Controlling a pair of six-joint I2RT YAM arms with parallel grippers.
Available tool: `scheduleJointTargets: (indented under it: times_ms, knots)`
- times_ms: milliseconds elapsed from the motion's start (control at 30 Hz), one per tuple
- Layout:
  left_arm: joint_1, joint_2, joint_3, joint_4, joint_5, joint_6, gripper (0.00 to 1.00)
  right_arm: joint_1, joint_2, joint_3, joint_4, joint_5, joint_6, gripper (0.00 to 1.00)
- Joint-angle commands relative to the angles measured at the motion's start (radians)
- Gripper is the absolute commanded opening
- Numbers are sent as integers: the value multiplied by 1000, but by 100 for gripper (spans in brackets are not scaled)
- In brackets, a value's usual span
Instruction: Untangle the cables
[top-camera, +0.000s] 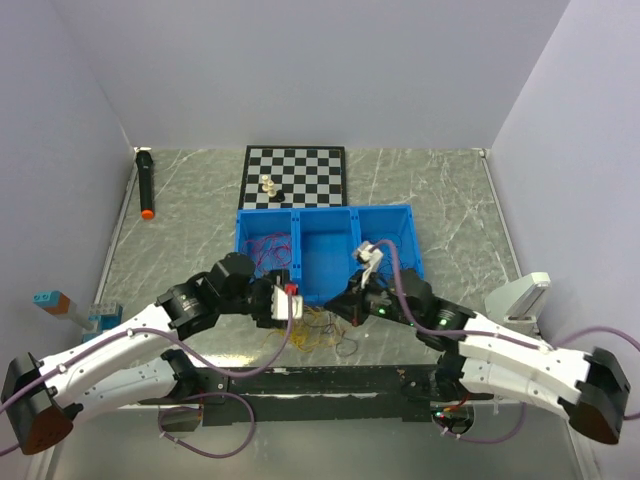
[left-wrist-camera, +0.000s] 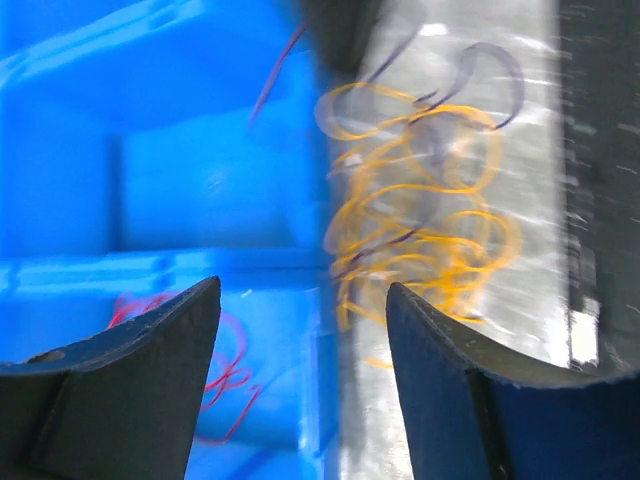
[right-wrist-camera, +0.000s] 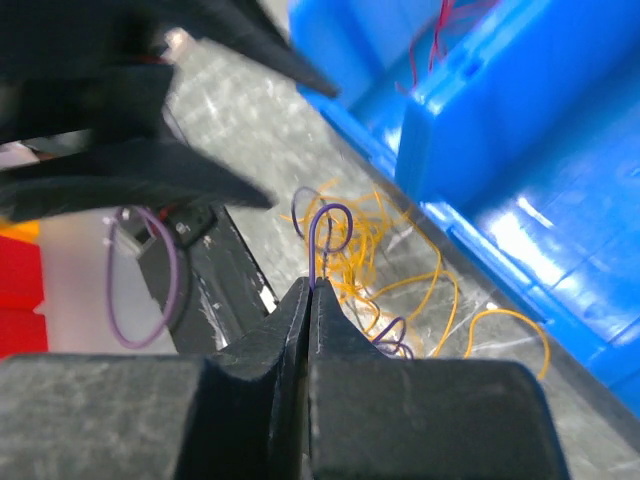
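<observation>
Untangling: right claw (right-wrist-camera: 311, 288) pinched shut on a dark strand (right-wrist-camera: 318, 225); left claw (left-wrist-camera: 300, 300) gaping, empty — the orange cables (left-wrist-camera: 420, 230) lie on the bench (left-wrist-camera: 520, 400) just ahead of it, beside the blue bin (left-wrist-camera: 150, 130). Draw the strand out slowly — snags tighten knots.

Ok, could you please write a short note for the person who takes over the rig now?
Left gripper: fingers open, holding nothing, facing the tangle.
Right gripper: shut on a purple cable.
Orange and purple cables lie tangled on the table before the blue bin; red cables in its left compartment.
Done: red seems separated. To do: free purple from orange.
</observation>
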Motion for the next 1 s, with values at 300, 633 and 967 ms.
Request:
scheduleJointTargets:
  times_ms: [300, 633, 967]
  knots:
    - [65, 2, -71, -13, 237, -59, 72, 7, -181, 155, -253, 42, -61, 0]
    - [-63, 142, -86, 254, 160, -194, 70, 10, -219, 230, -325, 51, -74, 0]
    - [-107, 197, -123, 521, -78, -206, 56, 18, -241, 211, -318, 41, -62, 0]
